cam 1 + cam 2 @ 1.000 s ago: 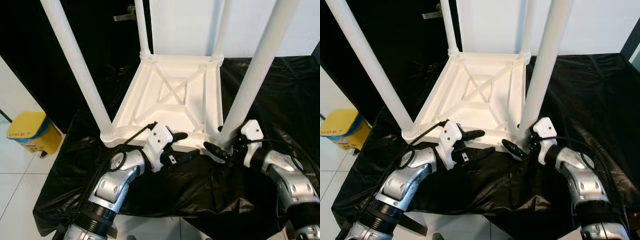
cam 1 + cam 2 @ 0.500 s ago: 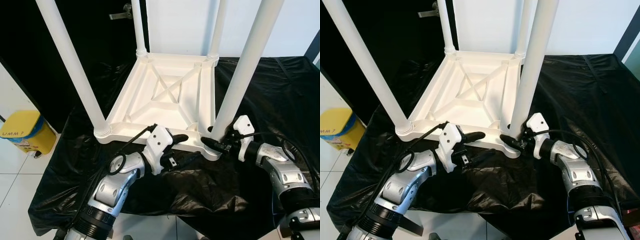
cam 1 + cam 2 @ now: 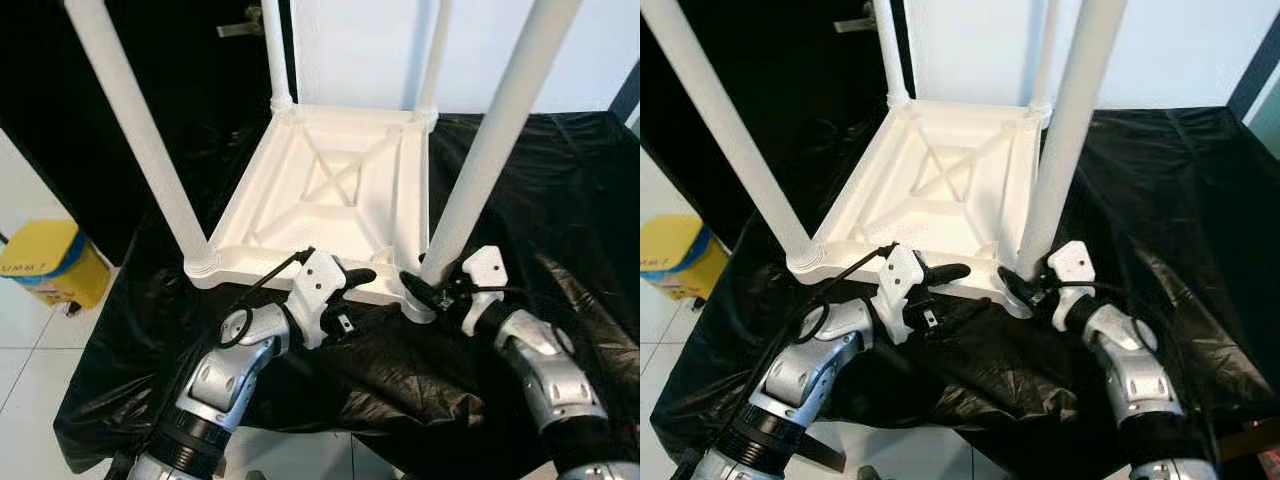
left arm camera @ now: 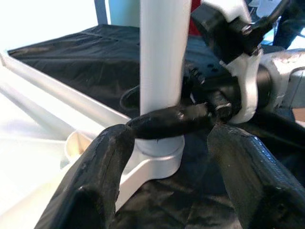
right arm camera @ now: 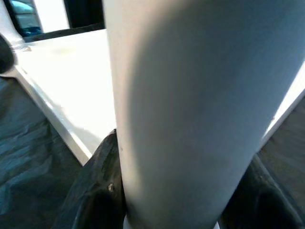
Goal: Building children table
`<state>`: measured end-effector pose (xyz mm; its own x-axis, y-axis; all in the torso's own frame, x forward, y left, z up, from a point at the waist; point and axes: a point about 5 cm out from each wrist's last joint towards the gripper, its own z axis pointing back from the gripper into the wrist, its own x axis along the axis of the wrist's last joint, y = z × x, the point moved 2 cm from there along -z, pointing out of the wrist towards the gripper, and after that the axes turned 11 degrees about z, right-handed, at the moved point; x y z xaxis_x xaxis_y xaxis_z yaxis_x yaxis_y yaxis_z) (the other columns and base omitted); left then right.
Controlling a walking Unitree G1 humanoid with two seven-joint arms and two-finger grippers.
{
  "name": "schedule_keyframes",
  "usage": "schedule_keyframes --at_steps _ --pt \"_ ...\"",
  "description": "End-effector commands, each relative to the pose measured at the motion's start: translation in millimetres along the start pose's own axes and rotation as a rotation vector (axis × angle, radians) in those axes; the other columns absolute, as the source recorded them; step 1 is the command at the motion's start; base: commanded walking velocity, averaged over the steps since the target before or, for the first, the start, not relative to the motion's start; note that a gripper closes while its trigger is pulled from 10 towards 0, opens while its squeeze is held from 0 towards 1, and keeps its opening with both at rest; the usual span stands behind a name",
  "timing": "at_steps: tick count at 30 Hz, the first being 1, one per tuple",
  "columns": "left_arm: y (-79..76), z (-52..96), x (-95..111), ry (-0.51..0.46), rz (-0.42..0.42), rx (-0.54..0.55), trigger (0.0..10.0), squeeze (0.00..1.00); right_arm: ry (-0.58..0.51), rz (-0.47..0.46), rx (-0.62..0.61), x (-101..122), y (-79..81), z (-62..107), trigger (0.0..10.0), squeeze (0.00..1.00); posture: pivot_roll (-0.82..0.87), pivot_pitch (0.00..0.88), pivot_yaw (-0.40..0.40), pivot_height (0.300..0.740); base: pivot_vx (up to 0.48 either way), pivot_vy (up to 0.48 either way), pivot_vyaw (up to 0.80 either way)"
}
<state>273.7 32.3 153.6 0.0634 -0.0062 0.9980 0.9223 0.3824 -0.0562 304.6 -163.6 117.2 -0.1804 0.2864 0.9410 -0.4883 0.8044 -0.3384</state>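
Observation:
The white children's table (image 3: pixel 340 190) lies upside down on a black sheet, its four legs pointing up. My right gripper (image 3: pixel 425 290) is shut on the base of the near right leg (image 3: pixel 480 160). In the right wrist view that leg (image 5: pixel 190 109) stands between the two fingers (image 5: pixel 95 191), which touch both of its sides. My left gripper (image 3: pixel 365 292) is open at the table's near rim, one finger over the edge and one below it. The left wrist view looks between its own fingers (image 4: pixel 102 176) at the leg's socket, with a right finger (image 4: pixel 171 121) curled round it.
The black sheet (image 3: pixel 560 200) covers the work surface and hangs over its near edge. A yellow bin (image 3: pixel 45 265) stands on the white floor tiles to the left. A dark door with a handle (image 3: pixel 245 28) and a white wall are behind the table.
My right gripper has stayed round the base of the near right leg, turning a little, and that arm's elbow has swung. The left gripper has held its place. The head view shifted slightly.

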Motion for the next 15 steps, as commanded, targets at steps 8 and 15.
schedule_keyframes --at_steps 8,15 --pt "2.3 -2.7 -1.7 0.014 0.002 -0.025 10.0 0.0 0.11 -0.061 -0.289 -11.8 19.6 8.7 10.0 0.0 -0.17 0.048 0.049 0.74 0.0 0.0 0.0" --pt "4.3 -9.5 1.5 -0.005 -0.002 -0.032 10.0 0.0 0.153 -0.105 -0.493 -4.7 40.1 6.7 10.0 0.0 -0.19 0.032 0.049 0.74 0.0 0.0 0.0"
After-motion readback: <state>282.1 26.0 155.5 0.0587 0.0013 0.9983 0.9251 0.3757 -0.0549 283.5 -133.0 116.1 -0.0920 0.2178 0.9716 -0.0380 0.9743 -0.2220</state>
